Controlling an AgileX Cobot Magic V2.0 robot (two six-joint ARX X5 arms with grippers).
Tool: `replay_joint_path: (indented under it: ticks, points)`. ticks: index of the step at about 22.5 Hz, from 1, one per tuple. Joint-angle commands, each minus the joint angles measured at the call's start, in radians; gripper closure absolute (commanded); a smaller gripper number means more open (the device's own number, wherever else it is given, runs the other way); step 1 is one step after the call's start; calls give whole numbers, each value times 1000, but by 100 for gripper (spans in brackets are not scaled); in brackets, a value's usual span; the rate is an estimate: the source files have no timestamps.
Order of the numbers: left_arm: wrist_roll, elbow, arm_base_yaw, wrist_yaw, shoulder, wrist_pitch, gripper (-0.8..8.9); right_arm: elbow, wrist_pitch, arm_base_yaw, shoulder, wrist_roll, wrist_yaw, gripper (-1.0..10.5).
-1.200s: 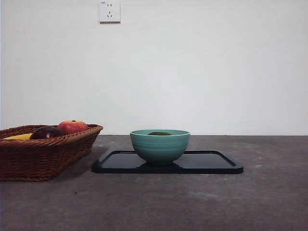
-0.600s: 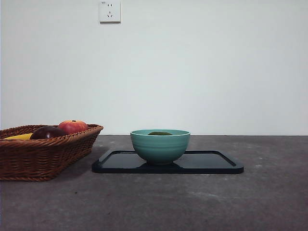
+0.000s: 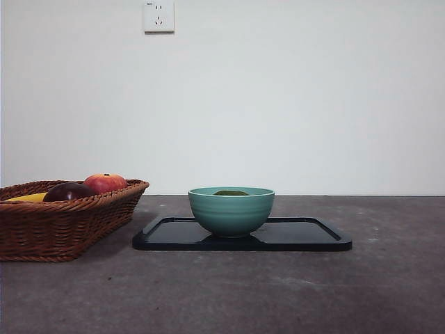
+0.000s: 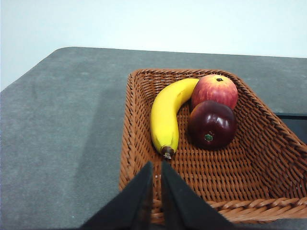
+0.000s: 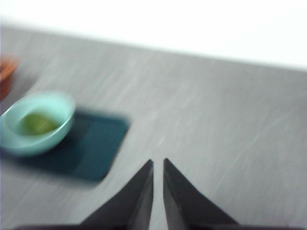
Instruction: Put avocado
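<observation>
Avocado [image 3: 231,193] lying inside teal bowl [image 3: 231,212], only its top visible above the rim in front view. Bowl standing on black tray [image 3: 306,235] on grey bench [image 3: 278,292]. Right gripper [image 5: 158,165] empty, fingers [image 5: 144,191] pressed nearly together, raised over bare bench, well apart from bowl and avocado [image 5: 36,123]; wrist view blurred. Left gripper [image 4: 157,167] empty, fingers [image 4: 143,194] nearly together, over near rim of wicker basket [image 4: 268,158] containing banana [image 4: 168,115], apple [image 4: 215,91] and dark maroon fruit [image 4: 212,123].

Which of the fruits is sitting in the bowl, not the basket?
The olive-green avocado, alone in the teal bowl; banana, apple and maroon fruit share the basket.
</observation>
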Motion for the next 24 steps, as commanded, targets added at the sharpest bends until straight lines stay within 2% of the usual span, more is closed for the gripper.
replay_joint_path:
  ticks: [1,5,8,13,20,24]
  points:
    - [-2,-21,0,-5,-1,-8,785,-144,188,-60,-63,-19,-12,916]
    - [-2,-21,-1,-5,-1,-8,785,-323,343,-76,-146,-18,7,916]
    - [-2,-21,0,-5,-1,-8,785,-385,351,-72,-190,0,13,916]
    - [-2,-21,-1,-5,-1,-8,785,-471,357,-50,-248,72,116,916]
    - [-2,-21,0,-5,-1,-8,785,-547,335,-24,-294,122,168,916]
    - [-2,-21,0,-5,-1,-8,786,-547,323,-15,-310,126,216,916]
